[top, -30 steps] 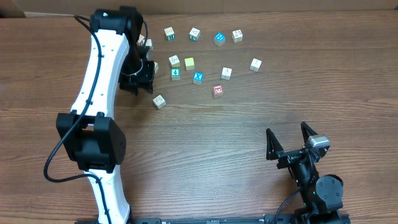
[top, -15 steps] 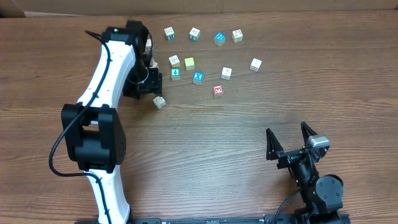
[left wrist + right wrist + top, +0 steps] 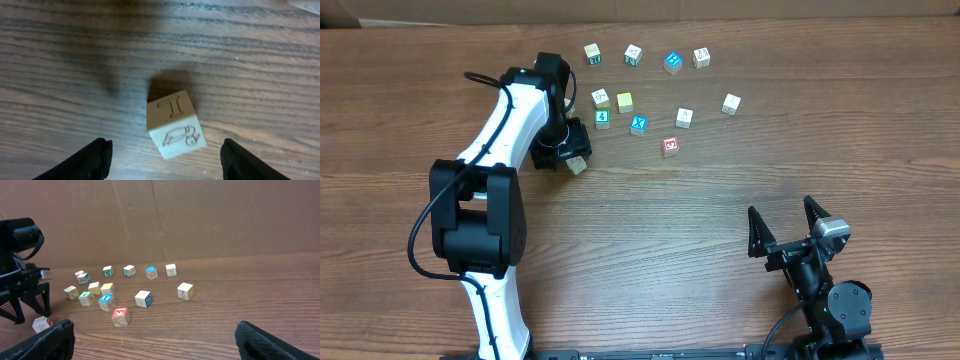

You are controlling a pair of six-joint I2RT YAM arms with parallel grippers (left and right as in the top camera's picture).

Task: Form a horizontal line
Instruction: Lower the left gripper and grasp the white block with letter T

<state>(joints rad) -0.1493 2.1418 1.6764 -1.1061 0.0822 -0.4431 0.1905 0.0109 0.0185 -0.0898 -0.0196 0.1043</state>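
Looking down from overhead, the left end effector (image 3: 568, 153) hangs low over a pale cream cube (image 3: 579, 166) that lies below and left of the loose cluster, out of line with the teal-green cube (image 3: 603, 118) and the blue cube (image 3: 638, 125) with its white X. Those two lie near each other and roughly level. A second cream cube (image 3: 684, 117) lies further right at about the same height, the red-faced cube (image 3: 670, 146) below them and the yellow-green cube (image 3: 624, 101) above. The right end effector (image 3: 785, 224) is parked at the near right of the table (image 3: 650, 250), fingers spread wide with nothing between them. From the left wrist, the fingers stand apart on either side of the pale cream cube, which rests on the wood at a skew, touched by neither; a carved letter and a small picture show on its faces. From the right wrist, the cubes lie far ahead. The step in hand looks like picking up the stray cream cube, with no grip made yet. The next move calls for lowering a little, closing squarely on two opposite faces despite the skew, then carrying the cube level with the teal-green one.
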